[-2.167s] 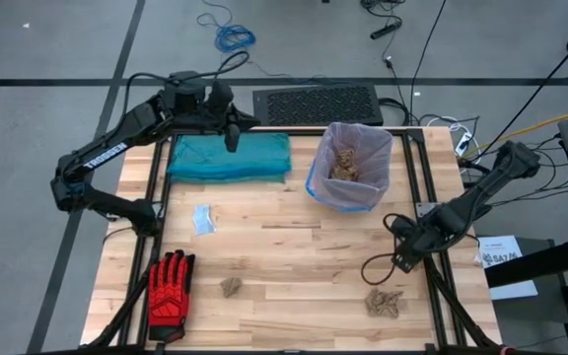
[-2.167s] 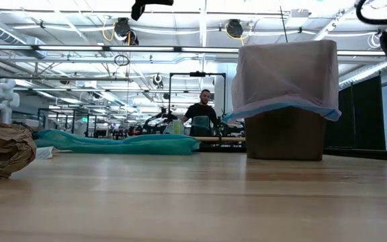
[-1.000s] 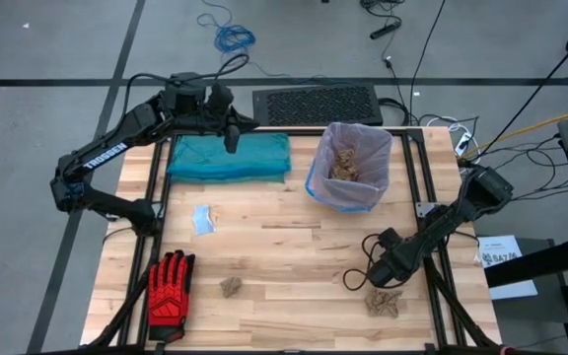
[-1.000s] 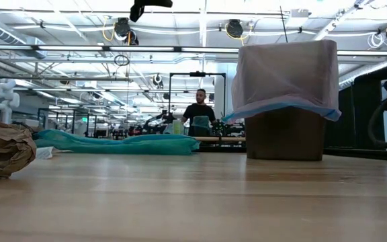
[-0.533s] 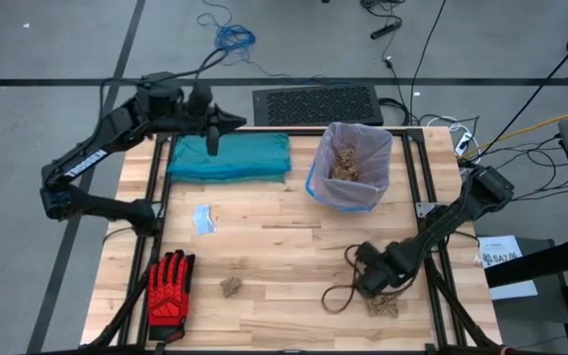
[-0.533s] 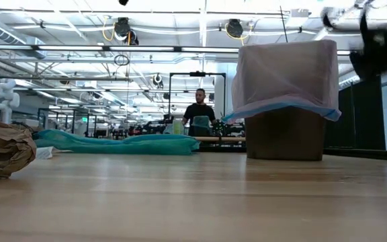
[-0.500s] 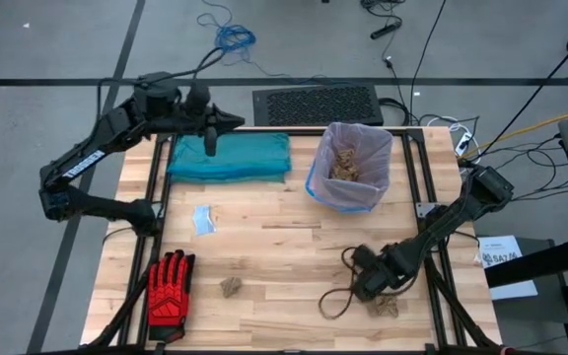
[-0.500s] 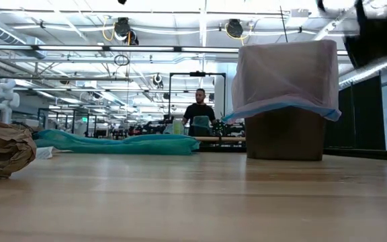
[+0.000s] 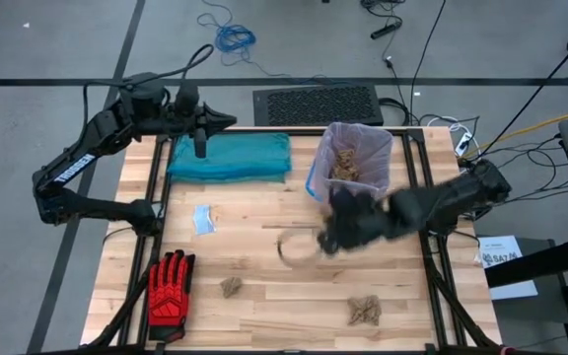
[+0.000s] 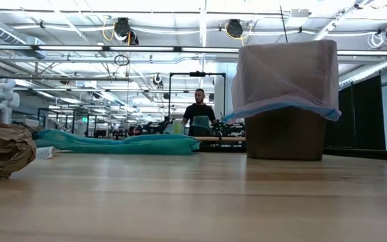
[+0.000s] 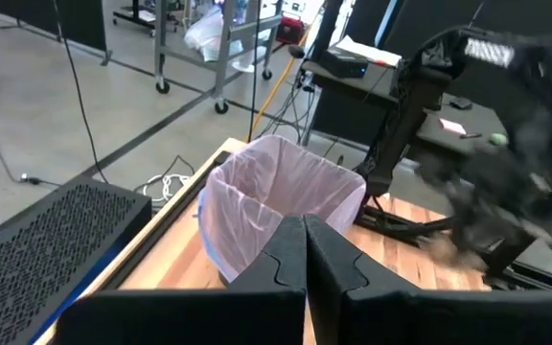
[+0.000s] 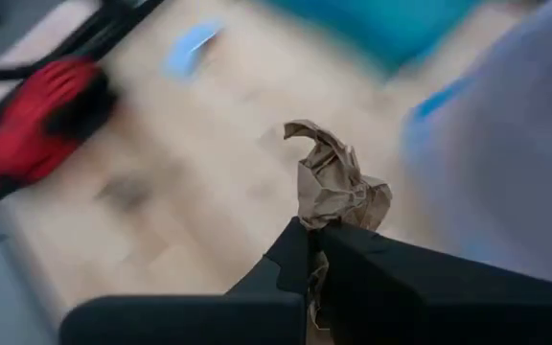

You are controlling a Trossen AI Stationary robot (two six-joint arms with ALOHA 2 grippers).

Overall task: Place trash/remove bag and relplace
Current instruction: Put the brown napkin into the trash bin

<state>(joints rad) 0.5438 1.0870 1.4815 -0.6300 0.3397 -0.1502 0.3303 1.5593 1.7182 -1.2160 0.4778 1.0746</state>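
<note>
Paper wad (image 12: 337, 195) — crumpled, tan-brown, pinched between the closed fingers of the right gripper (image 12: 311, 251), carried above mid-table just beside the bin. Bag (image 9: 348, 168): pale pink-lavender liner, crinkly, seated in the bin at the table's far right, brown wads inside.

Half a second ago the right gripper was low at the near right corner; it has since swung up toward the bin. The left arm has drawn slightly back.

Left gripper (image 11: 304, 251) — fingers closed on nothing, over the table's far left edge by the teal bag (image 9: 230, 156). Two wads (image 9: 365, 311) (image 9: 230, 287), red glove (image 9: 170, 293) and white scrap (image 9: 202, 219) lie on the table (image 9: 264, 316).
</note>
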